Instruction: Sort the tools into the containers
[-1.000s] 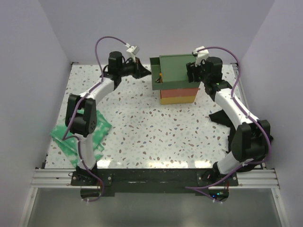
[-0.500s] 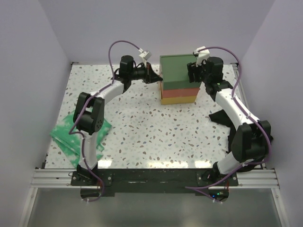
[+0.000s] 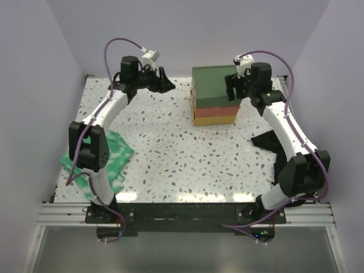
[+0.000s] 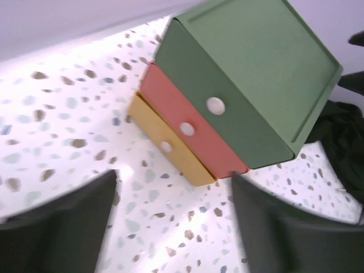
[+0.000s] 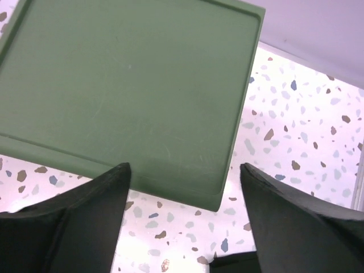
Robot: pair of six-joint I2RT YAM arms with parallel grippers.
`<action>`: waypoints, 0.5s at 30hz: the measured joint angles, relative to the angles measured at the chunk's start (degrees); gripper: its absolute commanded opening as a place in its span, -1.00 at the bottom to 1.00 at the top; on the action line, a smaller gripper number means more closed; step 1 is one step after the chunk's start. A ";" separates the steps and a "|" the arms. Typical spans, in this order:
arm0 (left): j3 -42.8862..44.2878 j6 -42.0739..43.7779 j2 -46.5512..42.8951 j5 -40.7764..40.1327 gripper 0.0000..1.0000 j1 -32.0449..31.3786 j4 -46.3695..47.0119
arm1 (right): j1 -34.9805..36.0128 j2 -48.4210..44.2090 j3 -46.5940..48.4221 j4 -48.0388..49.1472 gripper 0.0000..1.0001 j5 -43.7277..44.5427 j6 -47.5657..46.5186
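Note:
The containers (image 3: 214,94) are one stack of three drawers at the back of the table: dark green on top, red-orange in the middle, yellow at the bottom. All three are shut, and their white knobs show in the left wrist view on the green drawer (image 4: 215,105), the red one (image 4: 187,129) and the yellow one (image 4: 166,147). No tools are in view. My left gripper (image 3: 166,82) hangs open a short way left of the stack, holding nothing. My right gripper (image 3: 231,86) is open at the stack's right edge, above the green top (image 5: 125,85).
A green-and-white patterned cloth (image 3: 101,162) lies at the table's left edge beside the left arm. A black cloth (image 3: 266,141) lies to the right under the right arm, also seen as the black cloth (image 4: 341,142) past the stack. White walls close in the table.
The green top drawer, open a second ago, got pushed shut by my left gripper. That gripper then drew back to the left and opened. My right gripper opened wider.

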 measured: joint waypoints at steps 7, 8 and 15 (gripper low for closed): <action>-0.09 7.26 -5.35 -8.22 1.00 4.94 -5.16 | 0.00 -2.45 1.57 -8.20 0.97 7.67 3.10; -0.57 7.85 -5.42 -9.68 1.00 5.11 -4.92 | 0.00 -3.37 1.05 -9.53 0.97 9.16 3.41; -6.27 9.18 -6.12 -22.40 1.00 6.29 -3.61 | -0.02 -10.27 -3.74 -14.49 0.97 15.52 4.85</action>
